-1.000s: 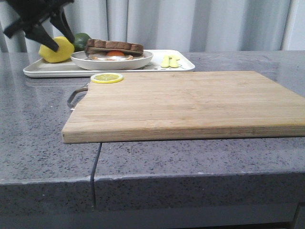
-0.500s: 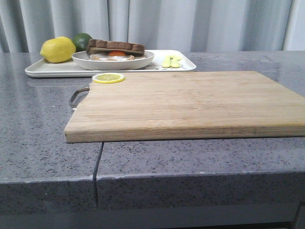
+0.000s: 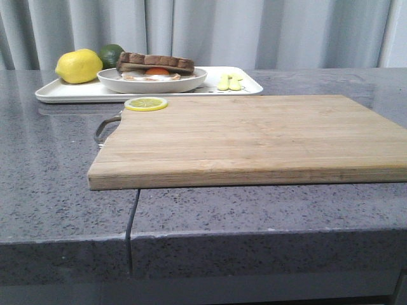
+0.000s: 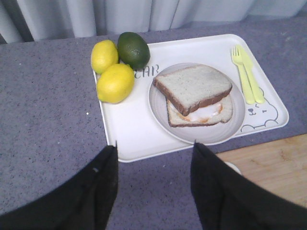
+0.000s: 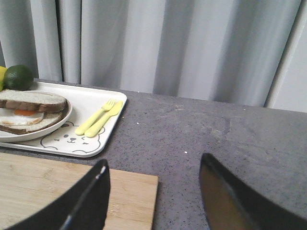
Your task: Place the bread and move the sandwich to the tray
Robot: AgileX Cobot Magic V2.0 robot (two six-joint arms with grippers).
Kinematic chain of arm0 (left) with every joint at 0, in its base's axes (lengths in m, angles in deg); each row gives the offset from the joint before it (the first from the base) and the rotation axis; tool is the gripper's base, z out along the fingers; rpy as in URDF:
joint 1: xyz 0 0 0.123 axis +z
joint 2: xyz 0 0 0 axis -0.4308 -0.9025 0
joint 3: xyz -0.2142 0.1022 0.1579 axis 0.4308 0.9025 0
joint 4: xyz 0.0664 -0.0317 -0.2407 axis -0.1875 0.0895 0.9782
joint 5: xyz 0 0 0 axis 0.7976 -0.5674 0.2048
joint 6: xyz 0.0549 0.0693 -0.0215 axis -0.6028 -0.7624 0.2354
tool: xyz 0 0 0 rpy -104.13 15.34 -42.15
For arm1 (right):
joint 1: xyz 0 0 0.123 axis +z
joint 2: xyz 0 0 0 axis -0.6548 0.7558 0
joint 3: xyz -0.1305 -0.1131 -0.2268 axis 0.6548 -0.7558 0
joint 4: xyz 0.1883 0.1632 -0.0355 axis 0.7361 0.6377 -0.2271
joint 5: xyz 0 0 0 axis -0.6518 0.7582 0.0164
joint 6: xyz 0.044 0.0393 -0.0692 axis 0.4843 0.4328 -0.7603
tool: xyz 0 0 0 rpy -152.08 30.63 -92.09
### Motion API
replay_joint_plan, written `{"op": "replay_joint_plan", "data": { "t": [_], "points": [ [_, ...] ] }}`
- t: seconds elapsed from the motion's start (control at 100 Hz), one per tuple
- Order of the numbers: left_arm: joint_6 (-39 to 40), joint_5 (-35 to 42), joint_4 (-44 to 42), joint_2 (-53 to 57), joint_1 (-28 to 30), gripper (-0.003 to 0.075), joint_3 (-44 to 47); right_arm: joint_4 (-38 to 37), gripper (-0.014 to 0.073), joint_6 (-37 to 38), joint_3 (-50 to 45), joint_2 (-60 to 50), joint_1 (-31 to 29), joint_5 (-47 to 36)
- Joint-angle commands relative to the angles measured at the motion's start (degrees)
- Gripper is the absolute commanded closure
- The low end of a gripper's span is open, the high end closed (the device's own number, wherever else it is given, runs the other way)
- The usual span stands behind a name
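Trouble from here looks unlikely but possible: the sandwich (image 4: 197,96), brown-crusted bread slices around a fried egg with an orange yolk, already sits on its shallow round white plate (image 4: 158,103) inside the large white rectangular tray (image 4: 129,134) with a bear drawing. Its top slice of bread (image 4: 192,85), pale-faced with a dark brown crust, lies skewed over the lower slice, so a knock could slide it off or smear the egg. The left gripper (image 4: 153,148) hangs above the near tray rim, fingers part open and holding nothing; a careless descent could tip the rim or nudge the plate. The right gripper (image 5: 153,170) hangs over the grey speckled counter (image 5: 216,129) past the far corner of the pale wooden cutting board (image 5: 72,191), also part open and empty.

Counted:
- one tray, one plate, one sandwich of two slices and one egg
- two whole yellow lemons (image 4: 115,82) and one dark green avocado (image 4: 134,49), all on the tray
- one pale yellow plastic fork and knife pair (image 4: 247,72), also on the tray
- one round lemon slice (image 3: 145,103) on the board's far corner
- one board, otherwise bare
- two grippers
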Motion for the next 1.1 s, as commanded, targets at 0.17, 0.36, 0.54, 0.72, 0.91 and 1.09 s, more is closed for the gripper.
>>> {"op": "replay_joint_plan", "data": {
  "t": [0.17,0.36,0.54,0.72,0.91,1.09],
  "points": [
    [-0.5,23.4,0.2,21.8,-4.3,0.0393,27.6,0.6,0.0169,-0.2,1.6,0.0,-0.4,-2.4],
    [-0.5,43.4,0.3,37.2,-8.0,0.0397,52.9,0.6,0.0169,-0.2,1.6,0.0,-0.4,-2.1],
    [-0.5,55.4,1.3,49.0,-8.6,0.0398,71.5,0.6,0.0169,-0.2,1.6,0.0,-0.4,-1.4],
    [-0.5,61.9,1.3,56.7,-8.6,0.0408,82.4,0.6,0.0169,-1.6,-0.5,-1.0,-0.4,-1.5],
    [-0.5,63.8,1.3,61.6,-8.6,0.0452,87.9,0.6,0.0172,-2.1,-7.4,-8.1,-0.1,-6.6],
    [-0.5,63.9,1.4,62.5,-8.6,0.0502,89.8,0.6,0.0172,-2.1,-12.9,-17.3,0.0,-8.1]
  ]
}}
